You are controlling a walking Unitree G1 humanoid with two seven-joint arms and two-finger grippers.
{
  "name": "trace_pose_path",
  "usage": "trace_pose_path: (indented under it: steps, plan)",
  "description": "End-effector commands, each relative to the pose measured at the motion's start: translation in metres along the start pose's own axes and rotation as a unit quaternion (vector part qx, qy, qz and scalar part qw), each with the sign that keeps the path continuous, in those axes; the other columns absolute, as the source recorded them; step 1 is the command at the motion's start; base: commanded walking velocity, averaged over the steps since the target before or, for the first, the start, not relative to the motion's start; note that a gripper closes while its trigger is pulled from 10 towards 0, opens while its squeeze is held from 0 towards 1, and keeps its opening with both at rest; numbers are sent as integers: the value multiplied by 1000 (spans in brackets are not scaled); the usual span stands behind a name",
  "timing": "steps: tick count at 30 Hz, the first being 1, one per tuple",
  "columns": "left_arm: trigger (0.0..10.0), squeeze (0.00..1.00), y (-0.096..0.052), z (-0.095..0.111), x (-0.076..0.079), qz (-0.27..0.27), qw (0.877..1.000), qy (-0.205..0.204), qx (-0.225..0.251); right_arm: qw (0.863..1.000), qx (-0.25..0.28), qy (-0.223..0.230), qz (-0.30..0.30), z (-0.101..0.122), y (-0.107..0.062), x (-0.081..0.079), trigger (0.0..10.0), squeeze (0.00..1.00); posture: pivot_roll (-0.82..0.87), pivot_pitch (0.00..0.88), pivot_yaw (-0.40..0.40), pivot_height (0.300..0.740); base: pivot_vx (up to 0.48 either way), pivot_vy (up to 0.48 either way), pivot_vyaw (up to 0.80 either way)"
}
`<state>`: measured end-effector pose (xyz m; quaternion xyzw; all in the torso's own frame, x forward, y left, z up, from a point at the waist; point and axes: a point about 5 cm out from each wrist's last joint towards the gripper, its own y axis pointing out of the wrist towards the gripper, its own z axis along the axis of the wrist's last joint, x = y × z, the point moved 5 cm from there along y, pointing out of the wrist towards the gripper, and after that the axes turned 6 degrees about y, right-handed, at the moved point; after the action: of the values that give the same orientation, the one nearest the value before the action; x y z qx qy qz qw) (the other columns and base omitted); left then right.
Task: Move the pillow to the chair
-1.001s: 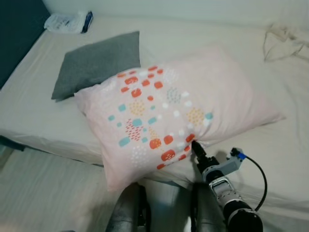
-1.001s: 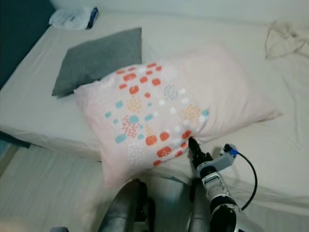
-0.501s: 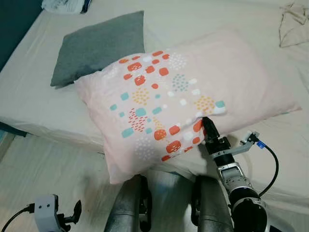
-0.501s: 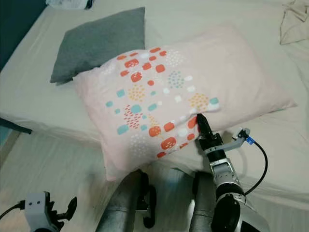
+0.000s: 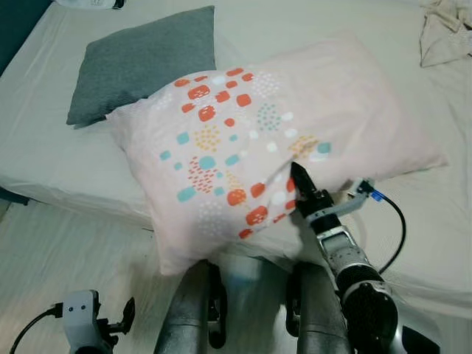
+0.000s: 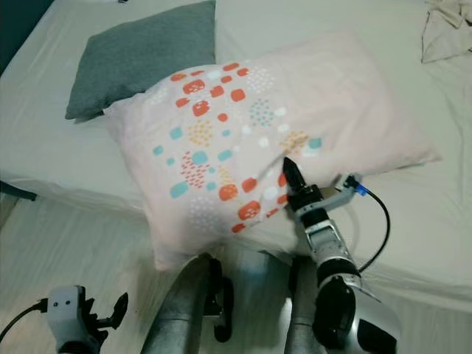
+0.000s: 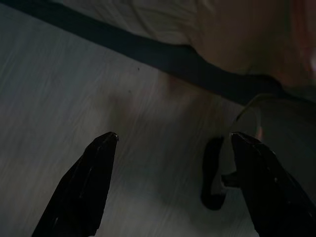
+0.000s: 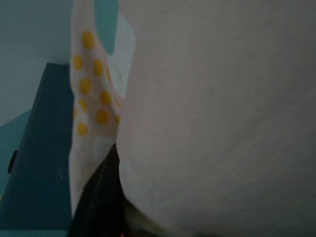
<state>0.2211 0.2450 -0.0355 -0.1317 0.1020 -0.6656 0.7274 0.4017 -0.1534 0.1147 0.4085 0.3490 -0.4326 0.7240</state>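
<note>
The right gripper (image 5: 299, 183) pinches the near edge of the pink patterned pillow (image 5: 280, 140), fingers closed on the fabric. The pillow lies on the bed (image 5: 44, 158), overhanging its edge, beside a grey cushion (image 5: 140, 63). The left gripper (image 7: 173, 148) hangs spread over the floor (image 7: 64, 94).

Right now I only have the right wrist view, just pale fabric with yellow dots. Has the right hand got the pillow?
Observer: The right hand is pinching the near edge of the patterned pillow, fabric bunched at its fingers.
Operator: Where's the pillow lying?
Observer: On the bed, one corner hanging past the edge.
Operator: Anything beside it?
Observer: A grey cushion lies behind, touching it.
Operator: And the left hand?
Observer: At about bed height, the left hand is open.
</note>
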Motion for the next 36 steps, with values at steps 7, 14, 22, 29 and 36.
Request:
trace_pose_path:
  steps: [7,14,22,29,36]
  plan:
    - [10000,0,5,-9,-2,13,999,-14,-25,1000,-16,-10,13,1,4,-5,0,0,170,443,77,638,0,0,0]
    - [10000,0,27,3,5,6,1000,-19,-19,996,-45,-70,10,3,18,-15,0,0,121,370,54,638,0,0,0]
    - [10000,0,59,39,0,19,999,-27,20,979,-137,-153,8,-47,30,-25,0,0,41,252,18,638,0,0,0]
    - [10000,0,71,71,-45,90,993,-54,49,972,-170,-129,97,-69,31,-49,0,0,-3,160,-1,663,0,0,0]
    - [10000,0,75,61,-34,85,994,-62,29,970,-165,-120,131,-70,39,-65,0,0,-5,100,-8,693,0,0,0]
